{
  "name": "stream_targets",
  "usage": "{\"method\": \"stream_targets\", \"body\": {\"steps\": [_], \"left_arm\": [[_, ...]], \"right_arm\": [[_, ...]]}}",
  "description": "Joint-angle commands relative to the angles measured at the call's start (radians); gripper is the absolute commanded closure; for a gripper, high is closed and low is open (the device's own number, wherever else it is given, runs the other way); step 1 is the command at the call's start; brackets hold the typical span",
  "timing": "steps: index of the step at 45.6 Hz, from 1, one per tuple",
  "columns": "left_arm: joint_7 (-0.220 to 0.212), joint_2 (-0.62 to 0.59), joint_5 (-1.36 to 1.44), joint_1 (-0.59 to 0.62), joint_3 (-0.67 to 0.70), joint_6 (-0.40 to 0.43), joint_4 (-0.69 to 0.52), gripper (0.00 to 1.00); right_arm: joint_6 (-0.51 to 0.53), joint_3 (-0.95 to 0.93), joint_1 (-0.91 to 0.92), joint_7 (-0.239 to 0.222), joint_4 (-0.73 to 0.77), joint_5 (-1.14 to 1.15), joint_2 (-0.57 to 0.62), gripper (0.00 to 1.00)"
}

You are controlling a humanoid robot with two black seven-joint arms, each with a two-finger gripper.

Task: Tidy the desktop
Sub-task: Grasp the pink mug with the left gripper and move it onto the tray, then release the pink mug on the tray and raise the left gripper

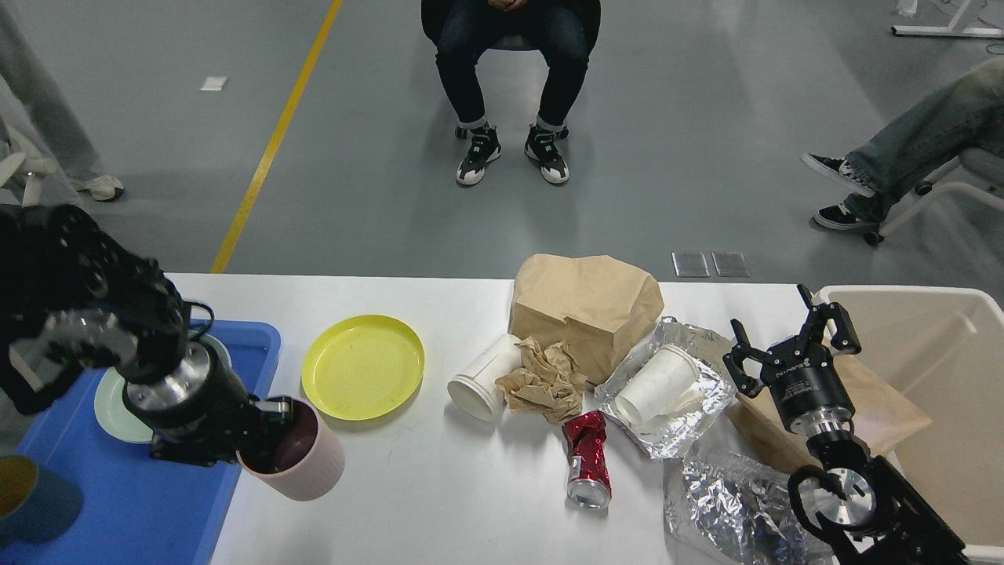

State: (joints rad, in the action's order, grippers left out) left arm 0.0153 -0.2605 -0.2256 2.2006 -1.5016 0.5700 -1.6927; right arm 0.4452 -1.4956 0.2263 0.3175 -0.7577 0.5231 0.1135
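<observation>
The white desktop (439, 494) spans the view. My left gripper (271, 428) is shut on the rim of a pink cup (310, 463), one finger inside it. The cup is tilted at the right edge of the blue tray (118, 502). My right gripper (786, 339) is open and empty, held above a flat brown paper (890, 408) beside the beige bin (941, 345). A yellow plate (362, 366) lies on the desktop right of the tray.
The tray holds a pale green plate (108, 400) and a blue cup (31, 502). Mid-table lie a brown paper bag (584, 310), a tipped white cup (480, 378), crumpled brown paper (541, 383), a crushed red can (587, 459), a white cup (657, 383) on foil (694, 420) and more foil (722, 510).
</observation>
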Motion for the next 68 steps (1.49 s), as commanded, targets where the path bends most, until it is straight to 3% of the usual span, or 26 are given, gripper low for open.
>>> {"method": "stream_targets", "body": {"steps": [1,6,14,19,33,42,51,61,68], "left_arm": [[0.002,0.010,0.006,0.224,-0.060,0.145,-0.019,1.00],[0.002,0.007,0.038,0.335,-0.078,0.237,-0.018,1.00],[0.031,-0.006,0.083,0.317,-0.114,0.246,-0.012,1.00],[0.116,-0.086,0.207,0.226,-0.129,0.231,0.024,1.00],[0.250,-0.341,0.501,-0.152,-0.088,0.179,0.313,1.00],[0.241,-0.471,0.617,-0.476,0.093,0.137,0.519,1.00],[0.241,-0.510,0.735,-0.715,0.259,0.102,0.677,1.00],[0.235,-0.484,0.750,-0.877,0.330,0.048,0.762,1.00],[0.233,-0.471,0.750,-0.923,0.353,0.037,0.769,1.00]], "right_arm": [[0.000,0.000,-0.001,0.000,0.000,0.000,0.000,0.00],[0.000,0.000,0.001,0.000,0.000,0.000,0.000,0.00],[0.000,0.000,-0.001,0.000,0.000,0.000,0.000,0.00],[0.000,0.000,-0.001,0.000,0.000,0.000,0.000,0.00],[0.000,0.000,-0.001,0.000,0.000,0.000,0.000,0.00],[0.000,0.000,-0.001,0.000,0.000,0.000,0.000,0.00],[0.000,0.000,-0.001,0.000,0.000,0.000,0.000,0.00],[0.000,0.000,-0.001,0.000,0.000,0.000,0.000,0.00],[0.000,0.000,-0.001,0.000,0.000,0.000,0.000,0.00]]}}
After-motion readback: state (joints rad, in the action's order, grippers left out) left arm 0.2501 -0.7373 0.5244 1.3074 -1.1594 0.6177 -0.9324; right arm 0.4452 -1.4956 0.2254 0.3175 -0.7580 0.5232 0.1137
